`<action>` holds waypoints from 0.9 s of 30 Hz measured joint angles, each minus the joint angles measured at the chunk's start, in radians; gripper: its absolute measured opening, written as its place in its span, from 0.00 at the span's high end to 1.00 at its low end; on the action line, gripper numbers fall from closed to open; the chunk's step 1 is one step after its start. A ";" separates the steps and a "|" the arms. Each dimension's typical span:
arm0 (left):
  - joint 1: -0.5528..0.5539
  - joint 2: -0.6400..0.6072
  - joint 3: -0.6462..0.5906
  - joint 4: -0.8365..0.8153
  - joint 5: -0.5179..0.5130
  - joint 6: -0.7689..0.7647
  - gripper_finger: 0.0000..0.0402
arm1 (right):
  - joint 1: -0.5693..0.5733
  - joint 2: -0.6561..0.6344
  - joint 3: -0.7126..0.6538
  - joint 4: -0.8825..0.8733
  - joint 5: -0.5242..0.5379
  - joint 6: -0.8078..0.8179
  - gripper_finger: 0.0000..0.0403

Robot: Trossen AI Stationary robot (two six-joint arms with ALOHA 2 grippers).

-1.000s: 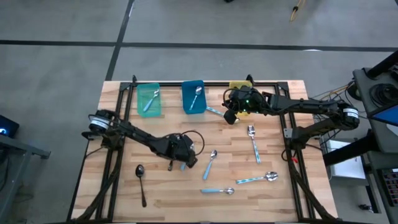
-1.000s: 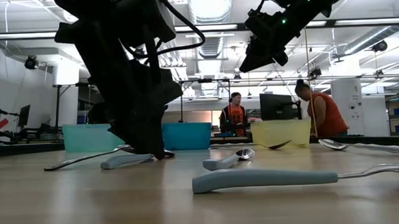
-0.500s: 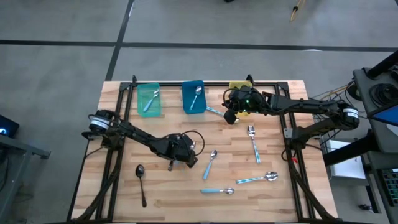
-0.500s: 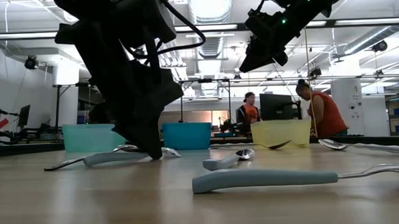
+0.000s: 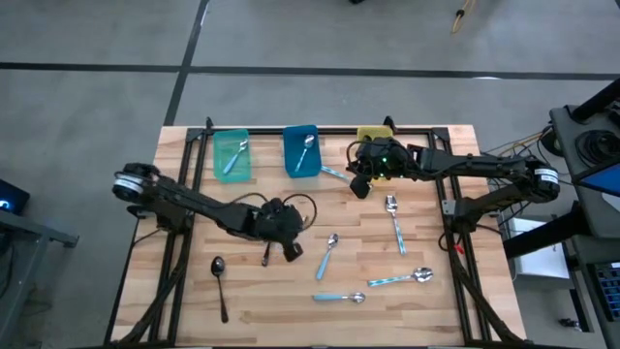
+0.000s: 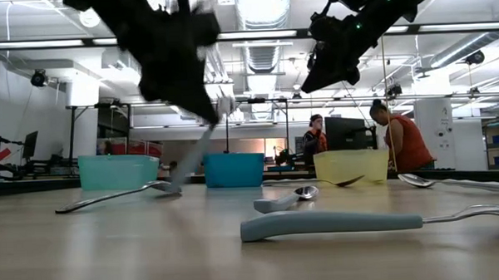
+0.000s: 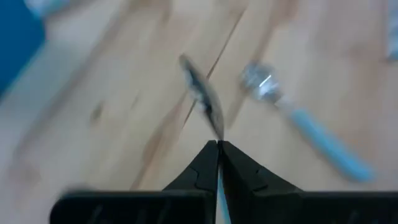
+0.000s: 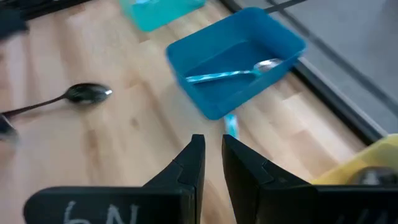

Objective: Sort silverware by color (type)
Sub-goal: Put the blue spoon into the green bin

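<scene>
Nearest the front edge of the table (image 5: 426, 320), a blue-handled spoon (image 5: 339, 297) and a dark spoon (image 5: 220, 281) lie loose, and they matter only if the load above comes down among them. Just beyond, the left claw (image 7: 217, 144) is pressed together near the neck of a thin blue-handled spoon, with the metal head (image 7: 202, 99) sticking out just ahead of the fingertips. That is the weak point, I think: a narrow pinch near the neck lets the long spoon swivel or slide between the pads. A quick swing toward the bins could flick it loose onto the table or knock the neighbouring spoon (image 5: 328, 254). In the low view the spoon hangs steeply, and I cannot tell whether its lower end is clear of the wood; if not, it may drag. Farther back, the right claw (image 8: 211, 146) hovers empty, its fingers a narrow gap apart, above another spoon (image 5: 332, 174) lying just beside the blue bin (image 5: 287, 155). Both arms may crowd that spot. At the far edge, the teal bin (image 5: 217, 155) and blue bin each hold a blue-handled spoon, so a wrong drop seems possible.
</scene>
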 joint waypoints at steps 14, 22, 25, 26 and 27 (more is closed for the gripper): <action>-0.011 -0.225 0.000 0.082 0.044 0.343 1.00 | 0.119 0.000 -0.049 0.102 -0.033 -0.026 0.88; -0.015 -0.201 0.000 0.221 0.313 0.605 1.00 | 0.198 0.001 -0.181 0.596 -0.392 -0.056 0.88; -0.012 -0.196 0.000 0.232 0.308 0.621 1.00 | 0.234 0.000 -0.187 0.628 -0.417 -0.043 0.88; -0.010 -0.196 0.000 0.232 0.291 0.622 1.00 | 0.245 0.000 -0.187 0.628 -0.416 -0.043 0.88; -0.007 -0.195 0.000 0.232 0.270 0.621 1.00 | 0.258 0.001 -0.187 0.628 -0.412 -0.042 0.88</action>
